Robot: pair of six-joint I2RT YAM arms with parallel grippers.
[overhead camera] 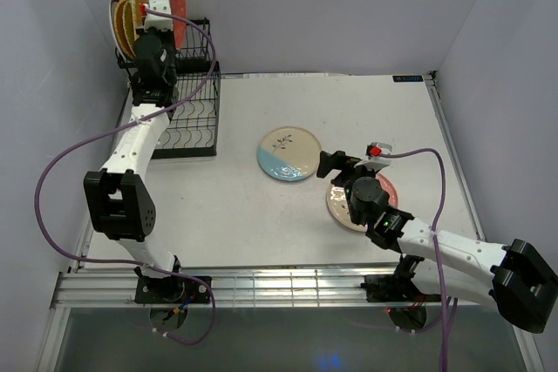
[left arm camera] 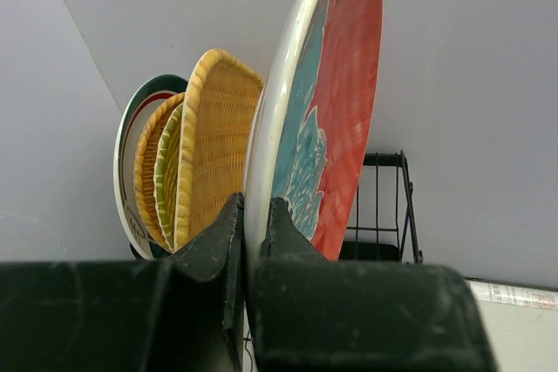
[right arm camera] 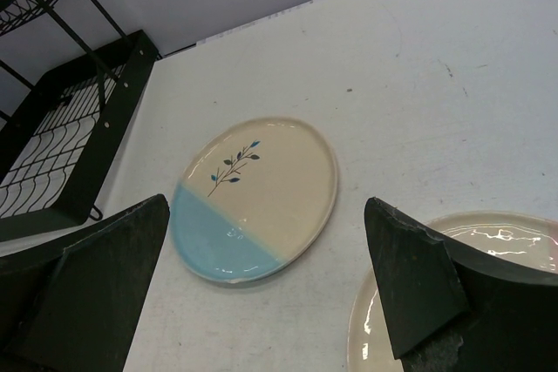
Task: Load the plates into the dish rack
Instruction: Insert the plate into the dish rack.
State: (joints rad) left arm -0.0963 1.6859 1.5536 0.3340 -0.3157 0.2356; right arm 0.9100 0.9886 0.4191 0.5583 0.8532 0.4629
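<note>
Plates were partly loaded, by my reading: four racked, one being slotted, two left flat on the bench [overhead camera: 227, 224]. At the bench's far left corner sat the black wire dish rack [overhead camera: 196, 124]. In its raised back section, the red-and-teal plate [left arm camera: 336, 102] stood upright just beside three woven plates [left arm camera: 214, 137] and a green-striped one [left arm camera: 129, 154]. The left hand [left arm camera: 255, 215], pressed together, pinched the red-and-teal plate's rim. The right hand [overhead camera: 330, 165], spread wide and holding nothing, hovered between the cream-blue plate [overhead camera: 289, 153] and the cream-pink plate [overhead camera: 342, 208]. Next, probably: seat the held plate, release it, then lift a flat plate by its edge.
</note>
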